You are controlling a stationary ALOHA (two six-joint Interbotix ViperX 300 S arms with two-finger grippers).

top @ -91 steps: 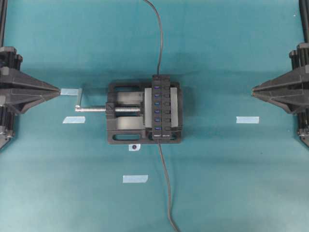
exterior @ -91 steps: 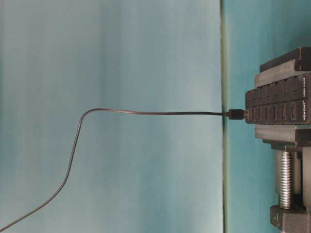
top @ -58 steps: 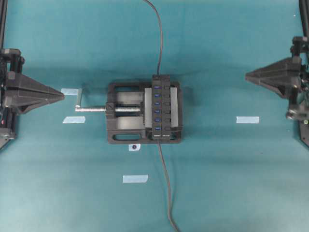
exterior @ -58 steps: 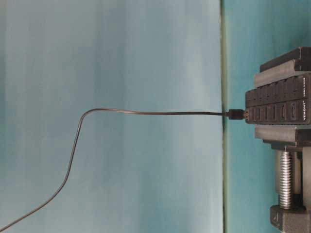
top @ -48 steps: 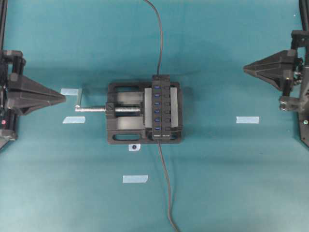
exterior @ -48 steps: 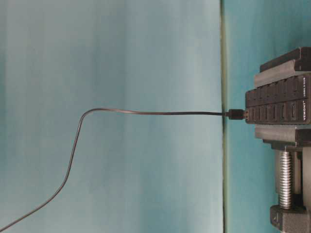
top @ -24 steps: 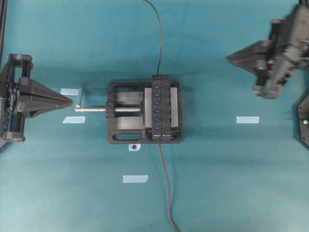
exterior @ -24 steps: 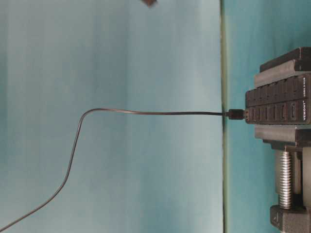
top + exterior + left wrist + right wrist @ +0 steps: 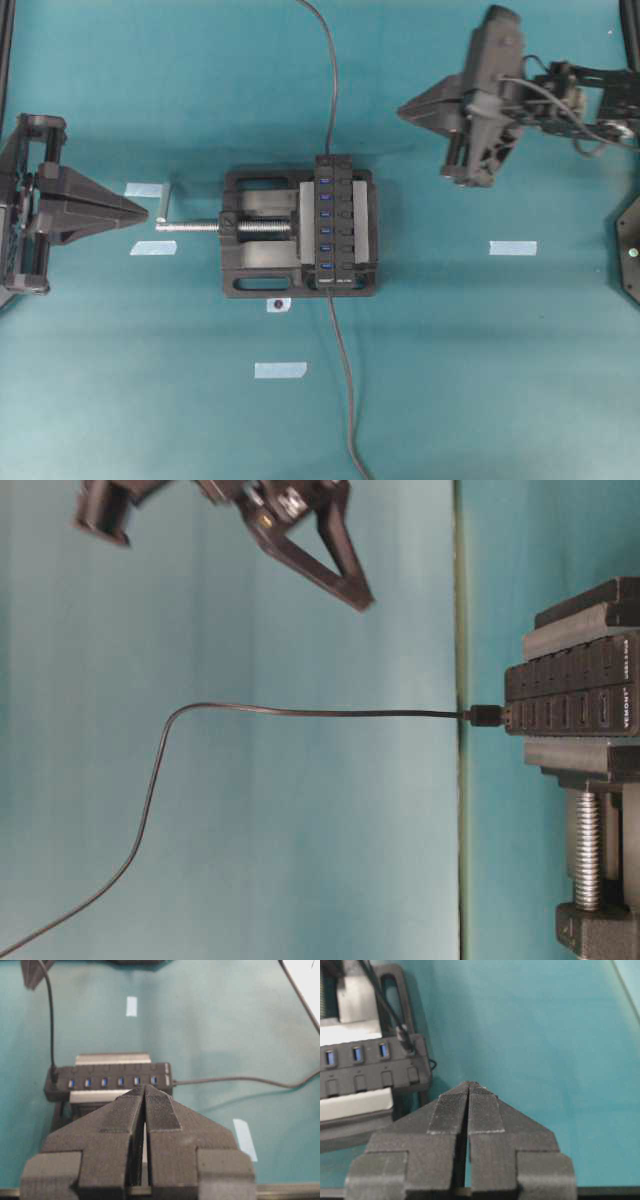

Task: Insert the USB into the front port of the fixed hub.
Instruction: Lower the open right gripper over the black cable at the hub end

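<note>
In the overhead view the long narrow black hub with a row of small blue ports [image 9: 333,222] sits clamped upright in a wide black vise with a silver screw handle [image 9: 262,228], at the centre of the teal table [image 9: 480,380]. A thin dark-grey cable runs up from the hub's upper end to the top edge of the frame, and its small black USB plug [image 9: 329,296] meets the hub there — how deep it sits in the port cannot be told. Another cable leaves the hub's lower end.

The right gripper [image 9: 402,110] hangs in the upper right of the frame, well apart from the hub, fingers pressed together on nothing. The left gripper [image 9: 147,209] — at the left edge, near the vise handle — is likewise pinched closed and empty.
</note>
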